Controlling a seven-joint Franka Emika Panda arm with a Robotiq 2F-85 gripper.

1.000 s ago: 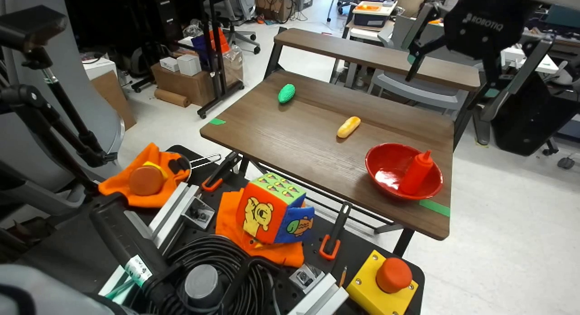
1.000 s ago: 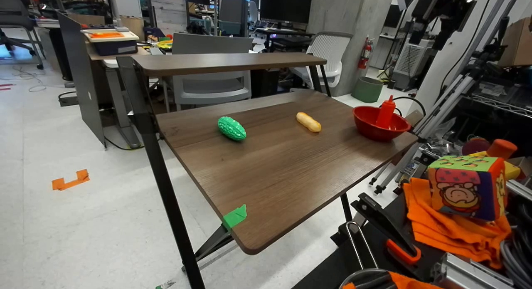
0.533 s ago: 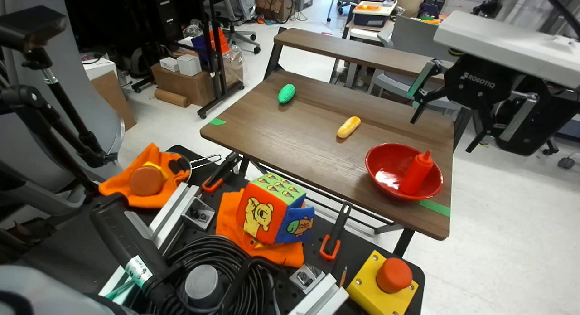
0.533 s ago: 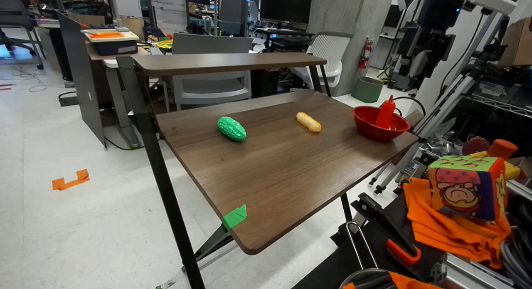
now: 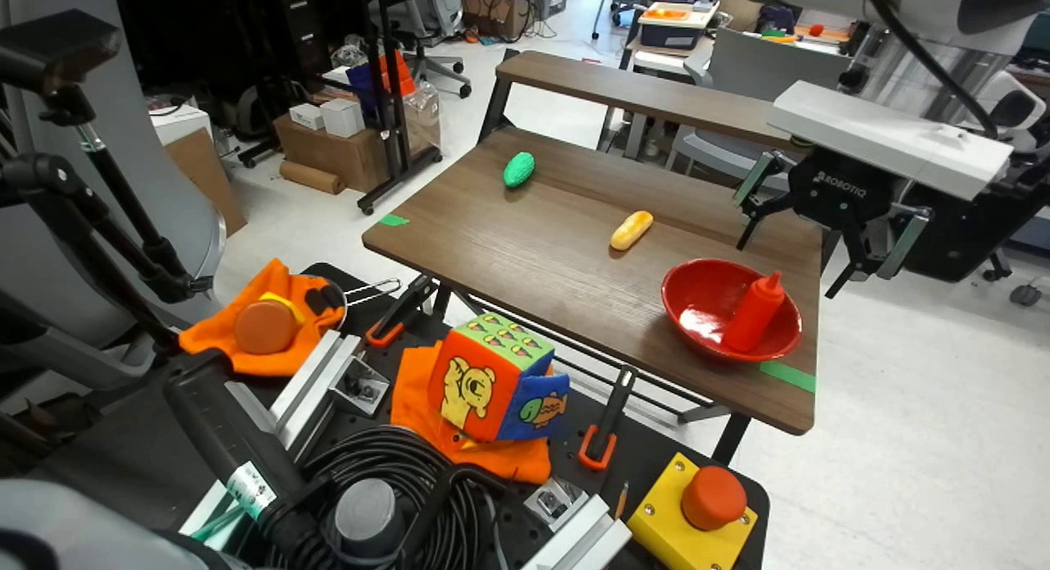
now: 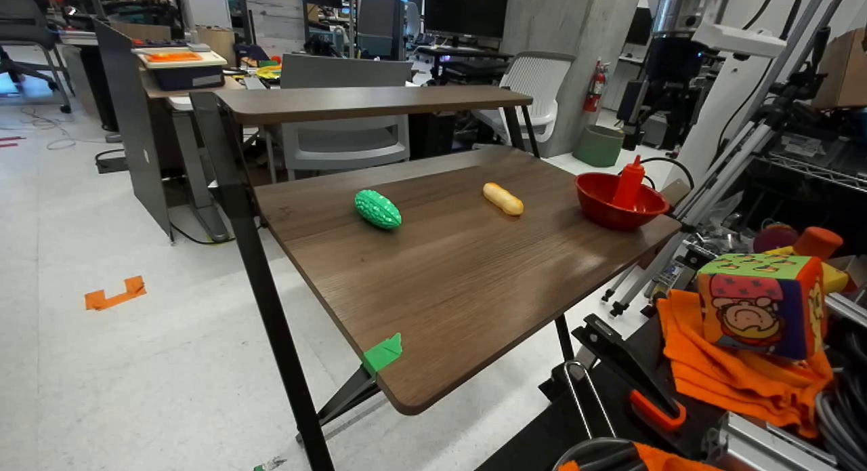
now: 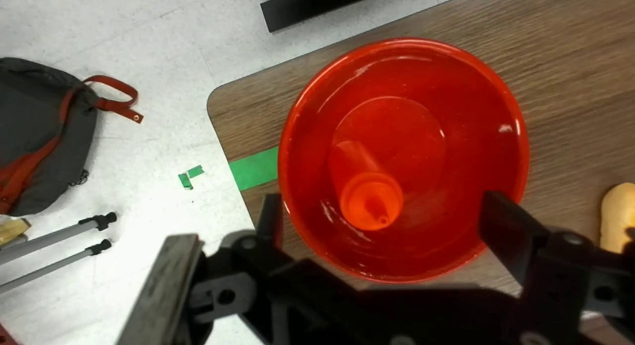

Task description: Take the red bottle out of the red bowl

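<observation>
The red bottle (image 5: 751, 316) stands tilted inside the red bowl (image 5: 689, 295), leaning on its wall with the nozzle up. The bottle (image 6: 628, 186) and bowl (image 6: 606, 210) also show in an exterior view near the table's far corner. In the wrist view the bottle (image 7: 369, 191) lies in the left half of the bowl (image 7: 461, 111), its orange-red cap and nozzle toward the camera. My gripper (image 5: 787, 266) is open and empty, above and behind the bowl, apart from it. In the wrist view the open fingers (image 7: 381, 208) appear either side of the bottle, with the bottle nearer the left finger.
A yellow bread roll (image 5: 632, 230) and a green bumpy vegetable (image 5: 518, 169) lie on the brown table (image 5: 525, 242). A raised shelf (image 5: 656, 94) runs along the table's back. Green tape (image 5: 787, 376) marks the corner near the bowl. A soft cube (image 5: 492, 381) sits on the cart.
My arm has come down and into view, bringing the open gripper lower and closer to the bowl. The bottle, bowl, roll and green vegetable have not moved.
</observation>
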